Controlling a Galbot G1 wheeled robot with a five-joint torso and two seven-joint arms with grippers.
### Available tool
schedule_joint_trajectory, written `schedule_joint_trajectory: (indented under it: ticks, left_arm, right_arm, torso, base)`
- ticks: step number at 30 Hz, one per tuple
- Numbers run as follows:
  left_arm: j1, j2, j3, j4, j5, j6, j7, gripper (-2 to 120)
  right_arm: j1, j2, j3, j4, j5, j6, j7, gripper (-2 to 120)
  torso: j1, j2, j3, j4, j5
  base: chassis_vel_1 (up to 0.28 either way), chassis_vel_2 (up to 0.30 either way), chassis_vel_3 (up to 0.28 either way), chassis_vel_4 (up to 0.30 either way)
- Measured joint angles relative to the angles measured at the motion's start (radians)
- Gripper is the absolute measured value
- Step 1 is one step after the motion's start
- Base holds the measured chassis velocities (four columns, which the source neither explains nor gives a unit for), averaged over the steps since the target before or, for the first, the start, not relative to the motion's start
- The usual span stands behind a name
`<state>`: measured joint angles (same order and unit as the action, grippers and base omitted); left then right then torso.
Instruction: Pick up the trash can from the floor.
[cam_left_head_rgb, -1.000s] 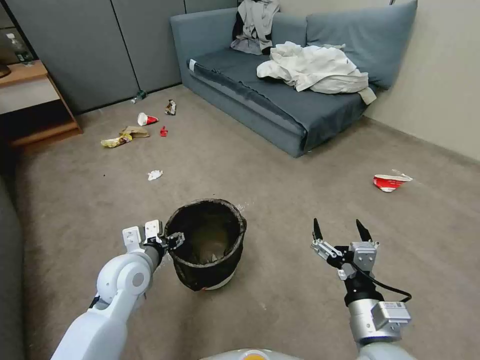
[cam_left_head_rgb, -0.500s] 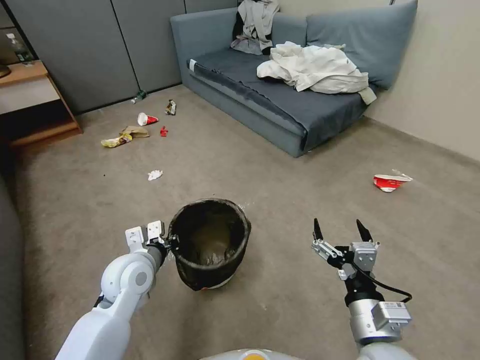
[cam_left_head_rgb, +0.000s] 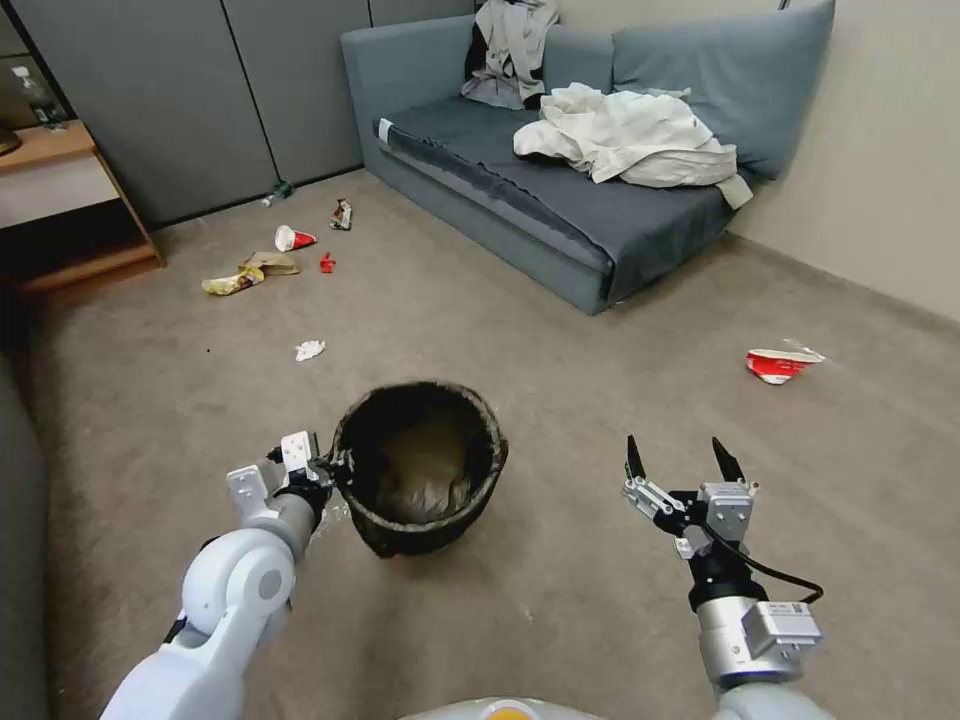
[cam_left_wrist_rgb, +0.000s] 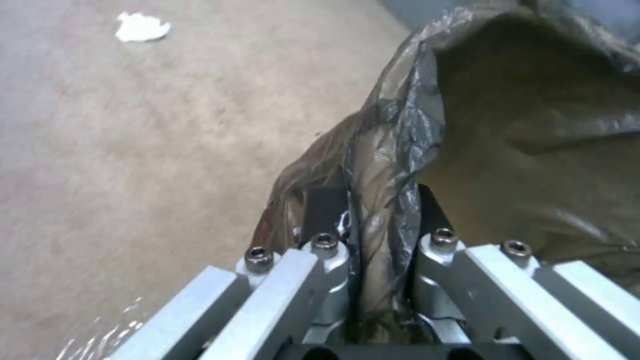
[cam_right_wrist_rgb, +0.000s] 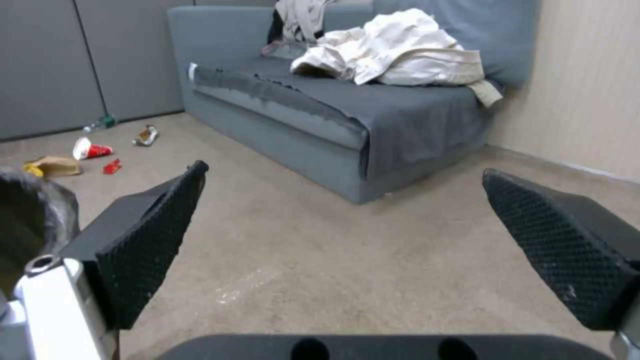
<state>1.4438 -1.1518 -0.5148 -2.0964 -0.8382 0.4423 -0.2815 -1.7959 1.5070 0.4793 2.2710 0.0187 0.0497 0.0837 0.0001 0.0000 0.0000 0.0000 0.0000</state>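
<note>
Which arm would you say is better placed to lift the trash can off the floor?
Left. The left gripper is clamped on the trash can rim, while the right gripper hangs open beside it, holding nothing.

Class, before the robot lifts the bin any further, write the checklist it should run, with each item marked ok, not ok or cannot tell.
1. Left gripper shut on the bin rim: ok, fingers pinch the bag-covered rim on the bin's left side.
2. Grip holds the rigid wall, not just the bag: cannot tell, plastic covers the pinch point.
3. Bin clear of the floor: cannot tell; it tilts, its base hidden from the head camera.
4. Right gripper out of the way: ok, open and apart from the bin, to its right.
5. Contents secure: cannot tell, only the crumpled liner shows inside.
6. Floor around the bin free of obstacles: ok, the white scrap lies well away.
</note>
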Motion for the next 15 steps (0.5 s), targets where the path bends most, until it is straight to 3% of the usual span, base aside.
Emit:
schedule_joint_trajectory:
  ticks: [6,15]
  left_arm:
    - [0.067,0.023,-0.029,-0.091,-0.003,-0.037,0.064,5]
    - [0.132,0.026,-0.042,-0.166,0.025,-0.076,0.074,5]
  right_arm:
    - [0.009,0.0,0.0,-0.003,0.002,-0.002,0.0,100]
    - [0.021,0.003,0.002,-0.007,0.006,-0.003,0.006,100]
  torso:
    - [0.0,0.0,0.0,0.0,0.0001]
    - [0.0,0.0,0.0,-0.0001,0.0]
  base:
    - [0.0,0.0,0.0,0.0]
    - [0.0,0.0,0.0,0.0]
